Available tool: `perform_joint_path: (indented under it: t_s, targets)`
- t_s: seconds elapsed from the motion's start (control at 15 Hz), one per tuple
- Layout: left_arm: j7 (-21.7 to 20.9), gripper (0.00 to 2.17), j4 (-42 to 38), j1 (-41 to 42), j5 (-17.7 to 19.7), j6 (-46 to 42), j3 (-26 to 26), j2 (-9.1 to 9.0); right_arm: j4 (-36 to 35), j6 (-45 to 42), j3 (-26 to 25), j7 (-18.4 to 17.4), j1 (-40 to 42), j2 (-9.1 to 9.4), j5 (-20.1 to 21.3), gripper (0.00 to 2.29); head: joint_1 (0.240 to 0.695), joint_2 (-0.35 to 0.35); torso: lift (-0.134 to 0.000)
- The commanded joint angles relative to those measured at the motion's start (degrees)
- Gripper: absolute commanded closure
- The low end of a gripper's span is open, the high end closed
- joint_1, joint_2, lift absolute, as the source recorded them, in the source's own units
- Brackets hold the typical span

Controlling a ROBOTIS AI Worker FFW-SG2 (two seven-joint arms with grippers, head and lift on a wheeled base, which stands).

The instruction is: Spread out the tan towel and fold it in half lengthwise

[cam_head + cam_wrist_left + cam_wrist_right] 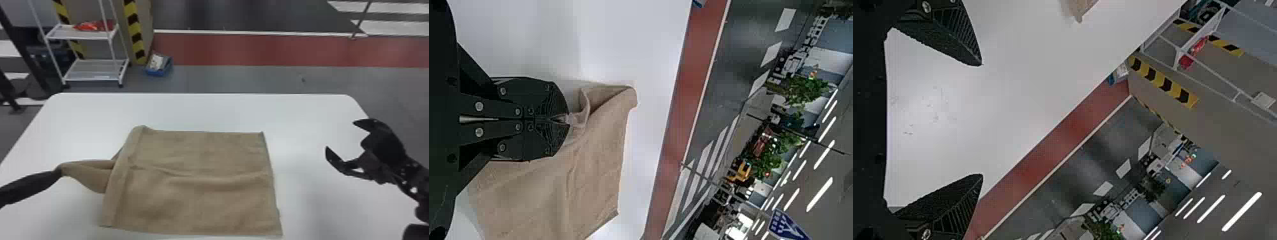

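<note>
From the head view: grips the tan towel (204, 198), laid across the white table (229, 110), by its bunched left side in the left gripper (60, 170); poises the right gripper (340, 135) wide, apart from the cloth. From the left wrist view: pinches gathered cloth. From the right: spreads fingers (955, 37) broadly.

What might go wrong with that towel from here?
The left hand pinches a bunched bit of the towel, so that side may end up creased. The right hand is open and holds nothing, so a pull from the left might drag the whole cloth. The wrinkle across the middle could get folded in.
</note>
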Motion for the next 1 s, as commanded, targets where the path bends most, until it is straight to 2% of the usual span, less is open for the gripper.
perform_joint_path:
  t_s: [0.0,0.2,0.27,0.47,0.53,0.8,0.93]
  targets:
    - [-0.11,1.78,-1.1,-1.61,-0.1,2.41,-0.67,0.07,-3.94,1.04,5.93,3.89,1.98,0.06,0.32,0.1,0.695,0.01,-0.125]
    - [-0.11,1.78,-0.75,-2.23,-1.6,2.41,-2.95,-0.02,-7.28,1.74,13.41,16.73,3.03,0.06,4.89,0.12,0.695,0.091,-0.125]
    - [-0.11,1.78,-0.4,-2.32,-1.68,2.41,-3.22,0.07,-9.39,1.92,14.64,21.3,3.47,0.06,6.03,0.12,0.695,0.148,-0.125]
    - [0.07,1.78,0.83,-3.9,-2.65,2.41,-3.39,0.51,-17.65,6.31,15.69,30.26,6.02,0.06,6.29,0.13,0.695,0.208,-0.125]
    - [0.07,1.78,1.36,-4.34,-2.65,2.41,-3.3,0.6,-19.85,7.54,16.04,31.59,7.34,0.06,6.56,0.14,0.695,0.219,-0.125]
    - [-0.02,1.78,3.21,-5.22,-2.74,2.23,-3.74,1.3,-26.53,10.88,17.18,31.59,12.44,0.06,8.84,0.21,0.695,0.246,-0.125]
    - [-0.02,1.78,3.91,-5.48,-2.74,2.23,-3.74,1.74,-27.94,11.41,18.24,31.59,14.98,-0.08,11.3,0.21,0.695,0.249,-0.125]
